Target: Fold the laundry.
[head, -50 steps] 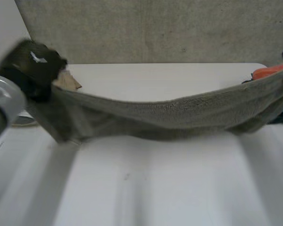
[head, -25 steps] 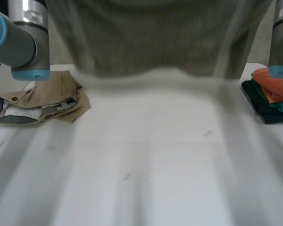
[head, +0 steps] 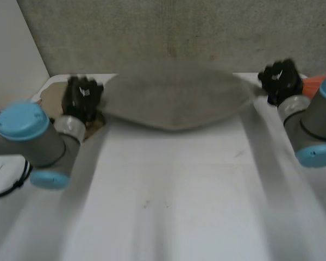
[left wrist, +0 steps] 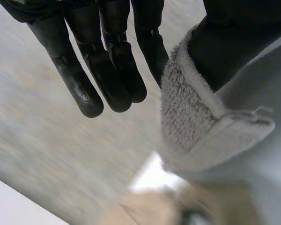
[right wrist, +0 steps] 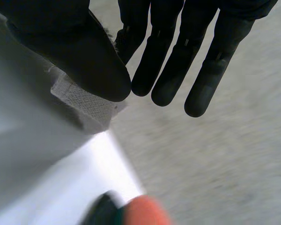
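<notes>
Currently my left hand (head: 81, 98) and right hand (head: 280, 81) each pinch an opposite corner of the grey towel (head: 174, 100), stretching it above the far edge of the table (head: 168, 185), likely to lay it flat.

Nothing legible. Small white marks (head: 86, 91) on the backs of the left hand (head: 81, 102) and right hand (head: 281, 82), at either end of the towel (head: 176, 100), are too blurred to read.

White table (head: 168, 185), a tan garment (head: 50, 97) lying at its far left corner, an orange cloth (head: 314, 82) at its far right edge
</notes>
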{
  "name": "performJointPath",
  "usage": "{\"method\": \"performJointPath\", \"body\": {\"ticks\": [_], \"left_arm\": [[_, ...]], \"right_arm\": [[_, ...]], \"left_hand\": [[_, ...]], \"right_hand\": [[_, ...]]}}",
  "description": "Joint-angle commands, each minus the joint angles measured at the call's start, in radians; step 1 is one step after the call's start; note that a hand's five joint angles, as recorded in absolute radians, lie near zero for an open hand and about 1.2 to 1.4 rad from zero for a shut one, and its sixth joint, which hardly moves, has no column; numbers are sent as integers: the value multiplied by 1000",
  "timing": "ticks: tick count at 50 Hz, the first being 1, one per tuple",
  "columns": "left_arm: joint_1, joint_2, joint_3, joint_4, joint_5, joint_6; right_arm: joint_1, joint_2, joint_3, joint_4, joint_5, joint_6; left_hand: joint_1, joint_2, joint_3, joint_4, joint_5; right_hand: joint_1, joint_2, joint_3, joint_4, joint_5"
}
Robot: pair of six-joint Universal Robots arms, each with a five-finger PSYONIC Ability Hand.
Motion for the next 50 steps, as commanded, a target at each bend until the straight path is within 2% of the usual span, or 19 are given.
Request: {"method": "performJointPath", "body": {"ticks": [1, 6, 7, 11, 14, 16, 19, 22, 25, 27, 33, 38, 44, 50], "left_arm": [[-5, 85, -131, -261, -11, 29], [-29, 250, -211, -577, -81, 70], [-46, 313, -231, -693, -121, 78], [-92, 439, -295, -946, -181, 78], [-112, 488, -320, -1008, -181, 79], [-131, 513, -337, -1018, -179, 89], [-144, 511, -333, -1005, -179, 122], [-137, 493, -300, -961, -178, 136], [-135, 410, -228, -841, -181, 138], [-129, 347, -175, -746, -183, 136], [-111, 188, -40, -561, -189, 138], [-108, 13, 135, -459, -190, 145], [-97, -144, 296, -409, -192, 152], [-80, -228, 388, -324, -189, 182]], "right_arm": [[-33, -26, 98, 223, -26, -56], [-96, -157, 233, 341, -55, -180], [-118, -224, 289, 378, -56, -241], [-195, -381, 432, 520, -56, -427], [-253, -482, 515, 660, -67, -565], [-277, -516, 529, 708, -76, -596], [-298, -532, 529, 714, -124, -578], [-295, -529, 515, 638, -145, -538], [-292, -471, 494, 539, -144, -480], [-271, -373, 456, 429, -139, -412], [-133, -181, 293, 201, -57, -329], [-97, -32, 140, 136, 16, -328], [-80, 112, -31, 91, 28, -314], [-45, 235, -150, -60, 39, -311]], "left_hand": [[239, 196, 201, 195, 246], [239, 196, 201, 195, 246], [239, 196, 201, 195, 246], [239, 196, 201, 195, 246], [239, 196, 201, 195, 246], [239, 196, 201, 195, 246], [239, 196, 201, 195, 246], [239, 196, 201, 195, 246], [239, 196, 201, 195, 246], [239, 196, 201, 195, 246], [239, 196, 201, 195, 246], [239, 196, 201, 195, 246], [239, 196, 201, 195, 246], [239, 196, 201, 195, 246]], "right_hand": [[242, 214, 202, 196, 192], [242, 214, 202, 196, 192], [242, 214, 202, 196, 192], [242, 214, 202, 196, 192], [242, 214, 202, 196, 192], [242, 214, 202, 196, 192], [242, 214, 202, 196, 192], [242, 214, 202, 196, 192], [242, 214, 202, 196, 192], [242, 214, 202, 196, 192], [242, 214, 202, 196, 192], [242, 214, 202, 196, 192], [242, 214, 202, 196, 192], [242, 214, 202, 196, 192]]}}
